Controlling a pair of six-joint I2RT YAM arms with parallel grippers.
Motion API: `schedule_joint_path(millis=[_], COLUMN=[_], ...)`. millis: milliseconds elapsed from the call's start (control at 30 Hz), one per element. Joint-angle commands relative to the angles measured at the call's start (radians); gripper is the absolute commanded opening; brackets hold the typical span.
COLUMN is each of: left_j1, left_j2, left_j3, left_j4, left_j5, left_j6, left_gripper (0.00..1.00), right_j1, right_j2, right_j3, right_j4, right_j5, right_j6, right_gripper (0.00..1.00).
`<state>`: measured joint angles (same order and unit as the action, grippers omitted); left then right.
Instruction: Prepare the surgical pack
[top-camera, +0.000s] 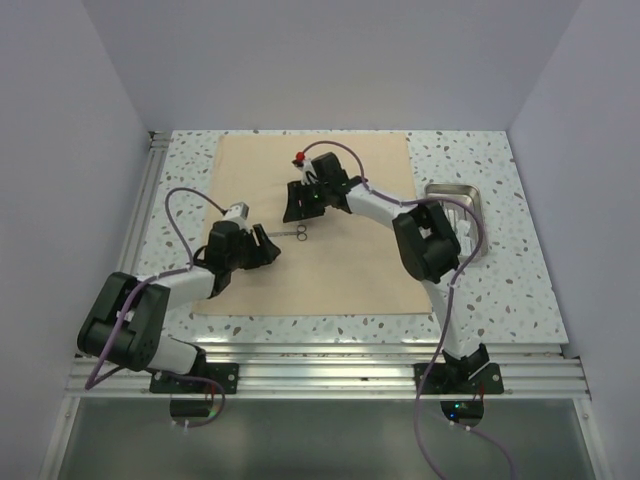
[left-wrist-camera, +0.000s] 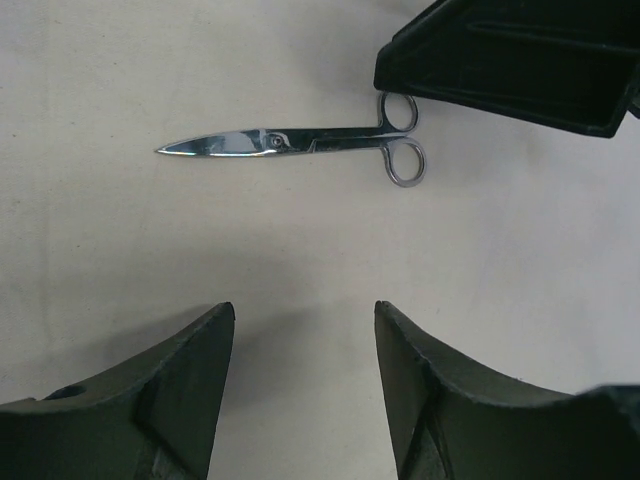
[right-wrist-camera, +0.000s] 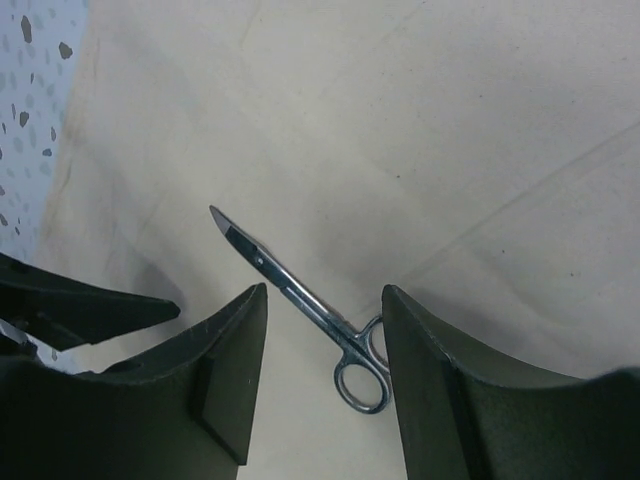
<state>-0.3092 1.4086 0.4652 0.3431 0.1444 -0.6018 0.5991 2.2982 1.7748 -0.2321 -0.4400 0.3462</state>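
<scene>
The tan cloth sheet (top-camera: 330, 260) lies flat on the table. Small metal scissors (top-camera: 291, 233) lie closed on it, left of centre. They show in the left wrist view (left-wrist-camera: 290, 142) and the right wrist view (right-wrist-camera: 300, 300). My right gripper (top-camera: 294, 214) is open and empty, low over the scissors, and its jaws (right-wrist-camera: 325, 290) straddle the handle end without gripping. My left gripper (top-camera: 271, 248) is open and empty (left-wrist-camera: 305, 310), just near of the blade tip. The steel tray (top-camera: 452, 190) sits off the cloth at the right. White packet-like items show in the tray.
One finger of my right gripper (left-wrist-camera: 510, 60) covers part of the scissor rings in the left wrist view. The left fingertip (right-wrist-camera: 90, 310) shows at the left of the right wrist view. Speckled table (top-camera: 520, 290) surrounds the cloth; grey walls enclose three sides.
</scene>
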Motion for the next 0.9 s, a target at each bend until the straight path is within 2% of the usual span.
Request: schedule_joint_path(millis=[0, 167, 300, 433, 533, 867], left_j1=[0.012, 0.012, 0.012, 0.012, 0.012, 0.012], left_j2=[0.035, 0.078, 0.102, 0.119, 0.130, 0.125], left_j3=[0.038, 0.061, 0.070, 0.078, 0.081, 0.082], left_j4=[0.053, 0.045, 0.039, 0.030, 0.023, 0.013], left_j5=[0.032, 0.034, 0.038, 0.032, 0.026, 0.000], left_j6=[-0.015, -0.015, -0.016, -0.015, -0.013, -0.006], left_gripper=[0.61, 0.49, 0.43, 0.29, 0.25, 0.24], right_j1=[-0.007, -0.002, 0.011, 0.025, 0.034, 0.071], right_j2=[0.038, 0.087, 0.047, -0.014, -0.054, -0.104], right_j3=[0.086, 0.149, 0.072, -0.021, -0.066, -0.115], right_j4=[0.024, -0.079, -0.096, -0.085, -0.099, -0.231], right_j5=[-0.040, -0.068, -0.063, -0.066, -0.071, -0.104], right_j6=[0.028, -0.010, -0.032, -0.041, -0.039, -0.059], right_gripper=[0.53, 0.47, 0.42, 0.41, 0.39, 0.38])
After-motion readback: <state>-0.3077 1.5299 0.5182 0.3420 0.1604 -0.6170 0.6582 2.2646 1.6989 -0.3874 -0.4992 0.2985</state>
